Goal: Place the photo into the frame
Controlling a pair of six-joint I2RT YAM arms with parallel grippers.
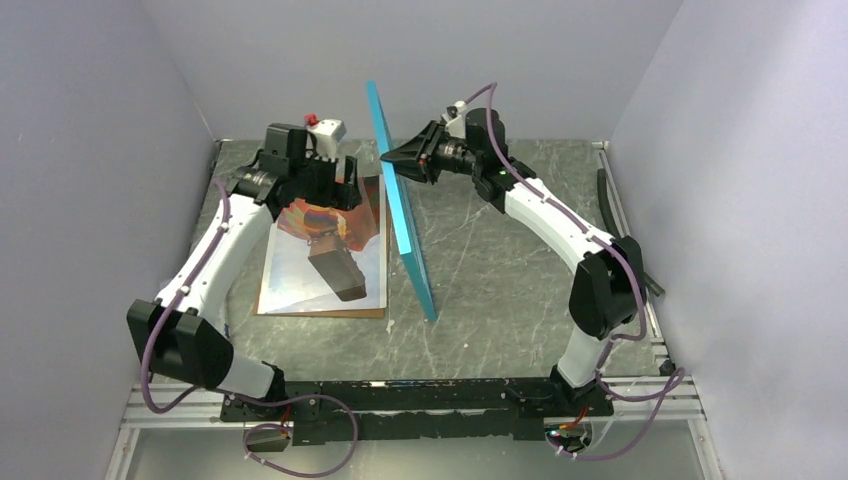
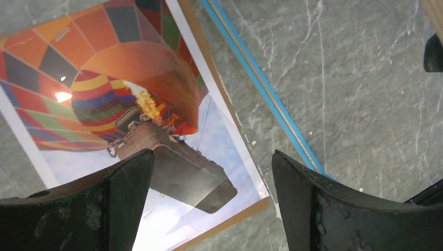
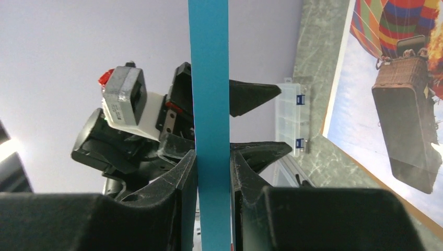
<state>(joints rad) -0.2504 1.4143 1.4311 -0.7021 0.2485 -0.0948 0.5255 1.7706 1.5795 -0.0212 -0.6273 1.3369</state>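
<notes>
The frame [image 1: 405, 230] is stood upright on one long edge near the middle of the tabletop [image 1: 520, 270]. In the top view its line runs from 12 o'clock at the far end toward 5 o'clock at the near end. Its lower edge is seen resting on the stone-patterned surface in the left wrist view.

The frame is gripped by the right tool [image 1: 392, 158], which is brought in from the 3 o'clock side near the middle of the upper edge. In the right wrist view the two fingers are seen pressed against opposite sides of the thin blue rim, closed firmly on it.

The photo [image 1: 300, 275] is laid flat, picture side up, at 9 o'clock of the frame. It is carried on a brown board [image 1: 320, 313], of which a narrow strip is shown along the near and right sides. The balloon is pointed toward 12 o'clock and the dark basket toward 6 o'clock. The board's right edge is placed just beside the foot of the frame, with a thin band of tabletop between them.

The left tool [image 1: 325, 195] is held over the 12 o'clock part of the photo. Its jaws are spread wide and nothing is gripped between them.
</notes>
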